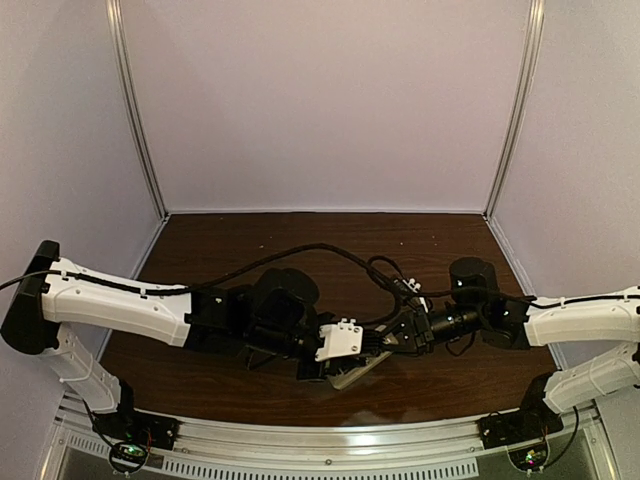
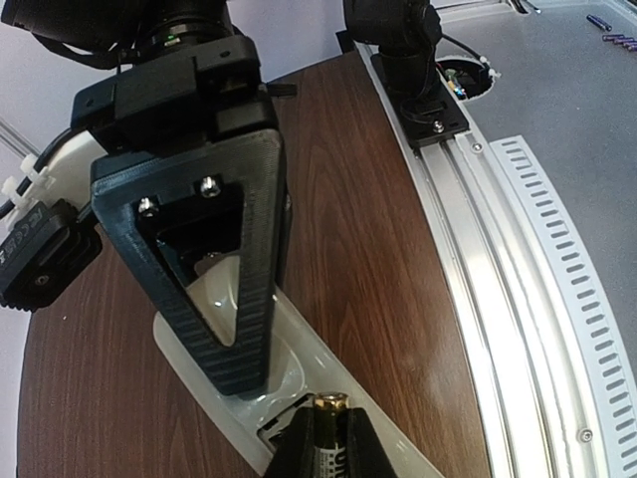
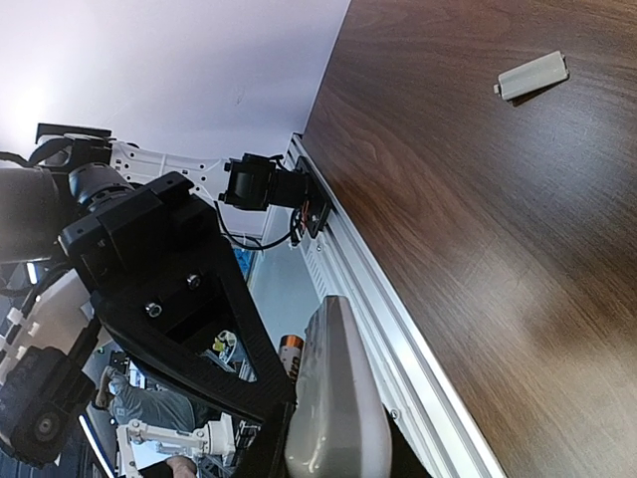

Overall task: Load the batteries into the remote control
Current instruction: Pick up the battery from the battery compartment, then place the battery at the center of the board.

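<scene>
Dark wooden table (image 1: 250,240), closed in by pale walls, lies under work that is done in the air near its front edge. The remote control (image 2: 299,363) is held clear of the surface with its back turned toward the left arm, so that the open battery bay (image 2: 282,423) is presented for loading. It is clamped by the right gripper (image 3: 333,453), whose jaws are pressed together on the white body. One ribbed finger (image 2: 239,299) is laid across the back above the bay, and the opening appears to be left free by this hold.

One battery (image 2: 330,406) is pinched lengthwise in the left gripper (image 2: 328,443), with its gold end pointing forward just at the mouth of the bay. Whether it already touches the casing cannot be told. It is judged to be lined up for sliding in. A second battery cannot be made out.

A small pale cover (image 3: 532,75), presumably the bay's lid, lies flat on the table well apart from the remote control, where it is out of the way. Beyond the table edge an aluminium rail (image 2: 488,279) is seen.
</scene>
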You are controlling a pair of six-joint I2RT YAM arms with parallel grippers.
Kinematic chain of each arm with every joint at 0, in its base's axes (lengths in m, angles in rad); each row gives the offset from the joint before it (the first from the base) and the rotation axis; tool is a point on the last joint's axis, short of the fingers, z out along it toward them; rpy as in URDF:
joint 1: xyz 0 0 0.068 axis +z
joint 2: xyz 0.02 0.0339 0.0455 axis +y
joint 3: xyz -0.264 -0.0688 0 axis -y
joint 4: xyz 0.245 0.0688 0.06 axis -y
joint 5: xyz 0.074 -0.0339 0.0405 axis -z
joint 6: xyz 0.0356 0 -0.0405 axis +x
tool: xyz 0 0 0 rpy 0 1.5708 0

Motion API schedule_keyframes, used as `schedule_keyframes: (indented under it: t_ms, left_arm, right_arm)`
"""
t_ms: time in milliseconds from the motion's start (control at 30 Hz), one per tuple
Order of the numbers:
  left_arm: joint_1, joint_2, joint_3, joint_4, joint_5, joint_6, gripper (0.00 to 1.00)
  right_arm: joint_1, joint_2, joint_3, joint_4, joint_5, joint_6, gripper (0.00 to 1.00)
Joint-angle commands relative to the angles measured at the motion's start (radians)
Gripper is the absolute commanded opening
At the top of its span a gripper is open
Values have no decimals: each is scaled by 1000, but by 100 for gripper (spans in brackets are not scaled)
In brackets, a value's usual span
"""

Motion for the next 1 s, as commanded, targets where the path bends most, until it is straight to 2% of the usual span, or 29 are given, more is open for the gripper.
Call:
schedule_keyframes:
  t_ms: [0, 200, 367, 533, 667, 967]
  left_arm:
    - [-3, -79, 14, 4, 21, 32, 0]
    - [-2, -268, -58, 5, -14, 61, 1]
    - [-2, -334, -99, -91, -41, 119, 3]
    - [-11, -280, -98, -264, -49, 249, 4]
    - [-12, -188, -109, -361, -84, 321, 2]
    - [-6, 71, 35, -544, -21, 415, 2]
  right_arm:
    - [-13, -36, 11, -68, 23, -91, 0]
    - [-20, -127, 42, -243, 51, -263, 0]
    - [-19, -163, 62, -342, 27, -351, 0]
    - [-27, -166, 89, -450, 82, -400, 0]
    - [-88, -157, 94, -461, 116, -369, 0]
    - [-269, -171, 77, -428, 9, -361, 0]
